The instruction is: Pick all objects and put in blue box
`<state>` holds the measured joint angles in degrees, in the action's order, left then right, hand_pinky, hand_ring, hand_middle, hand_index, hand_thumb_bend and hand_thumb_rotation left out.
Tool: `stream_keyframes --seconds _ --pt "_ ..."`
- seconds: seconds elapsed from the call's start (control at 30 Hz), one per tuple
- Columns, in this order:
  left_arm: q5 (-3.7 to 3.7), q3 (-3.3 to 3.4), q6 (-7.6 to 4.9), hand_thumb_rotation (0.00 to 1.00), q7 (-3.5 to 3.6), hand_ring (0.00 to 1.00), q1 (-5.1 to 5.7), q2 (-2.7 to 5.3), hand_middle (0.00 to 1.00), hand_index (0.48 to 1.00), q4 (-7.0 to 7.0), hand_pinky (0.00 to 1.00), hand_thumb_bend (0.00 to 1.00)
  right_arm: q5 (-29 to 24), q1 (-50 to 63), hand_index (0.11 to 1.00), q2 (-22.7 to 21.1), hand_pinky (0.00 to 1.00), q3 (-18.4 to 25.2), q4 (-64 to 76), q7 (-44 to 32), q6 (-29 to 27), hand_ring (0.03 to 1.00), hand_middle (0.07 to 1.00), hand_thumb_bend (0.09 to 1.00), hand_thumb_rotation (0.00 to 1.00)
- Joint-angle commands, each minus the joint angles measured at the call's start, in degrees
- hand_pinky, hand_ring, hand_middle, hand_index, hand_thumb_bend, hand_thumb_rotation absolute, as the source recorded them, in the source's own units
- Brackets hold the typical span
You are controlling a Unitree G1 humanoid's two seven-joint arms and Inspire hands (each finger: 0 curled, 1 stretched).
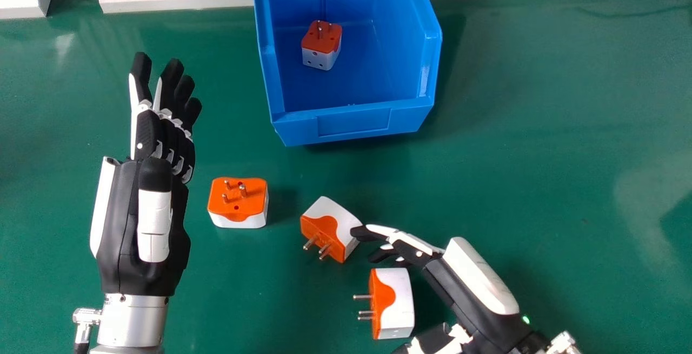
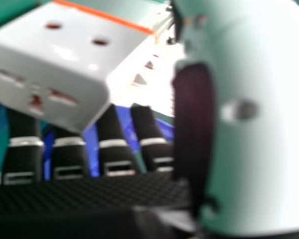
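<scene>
One down, three to go, by the look of it. The big open-topped blue plastic box (image 1: 351, 123) sits at the far edge of the green surface (image 1: 540, 127), and one blocky orange-and-white plastic plug adapter (image 1: 321, 46) lies inside, pins up. Three more of the same sort wait outside: the pins-up adapter (image 1: 238, 202), off towards the left edge and just beside the left hand; the tilted adapter (image 1: 330, 229), midway between the left and right edges; and the side-lying adapter (image 1: 392, 302), closest to the near edge, its pins pointing to the left edge.

The right hand (image 1: 419, 254) is in from the near right corner, fingers long and loosely straight, pinching nothing. Its fingertips come right up to the tilted adapter — whether they touch it I cannot tell — while the side-lying adapter is just beside the palm. That last one looks like the next pick to me, with the hand needing to close round it. The left hand (image 1: 121, 219) lies along the left edge's side, fingers straight and held near each other, nothing in it.
</scene>
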<state>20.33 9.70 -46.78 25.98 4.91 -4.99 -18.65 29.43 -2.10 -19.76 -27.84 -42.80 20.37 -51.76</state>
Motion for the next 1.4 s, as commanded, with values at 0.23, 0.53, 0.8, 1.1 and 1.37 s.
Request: stream_keyframes --seconds 0.23,0.53,0.8,1.1,1.37 --pt "0.07 -0.27 0.01 0.92 0.4 1.0 0.0 -0.25 1.0 1.0 1.13 1.0 0.89 7.8 2.4 0.629 1.2 0.5 -2.5 -3.3 5.2 -1.3 0.574 0.627 0.711 0.03" --pt "-0.24 -0.27 0.24 0.92 0.19 1.0 -0.13 -0.28 1.0 1.0 1.23 1.0 0.89 9.9 1.7 0.567 1.3 0.45 -2.6 -4.4 8.5 -2.1 0.508 0.552 0.621 0.02" --pt "-0.22 -0.29 0.32 0.92 0.23 1.0 -0.21 -0.37 1.0 1.0 1.38 1.0 0.9 9.9 1.3 0.525 0.9 0.41 -2.0 -4.2 9.9 -2.5 0.462 0.498 0.558 0.01" --pt "-0.27 -0.32 0.41 0.92 0.18 1.0 -0.07 -0.28 1.0 1.0 1.72 1.0 0.9 9.6 1.9 0.52 0.0 0.4 0.1 -1.5 11.7 -2.9 0.433 0.494 0.535 0.0" --pt "-0.18 -0.35 0.35 0.92 0.27 1.0 -0.06 -0.22 1.0 1.0 1.66 1.0 0.9 8.2 3.6 0.527 -0.9 0.38 3.1 2.9 11.1 -4.1 0.412 0.498 0.524 0.0"
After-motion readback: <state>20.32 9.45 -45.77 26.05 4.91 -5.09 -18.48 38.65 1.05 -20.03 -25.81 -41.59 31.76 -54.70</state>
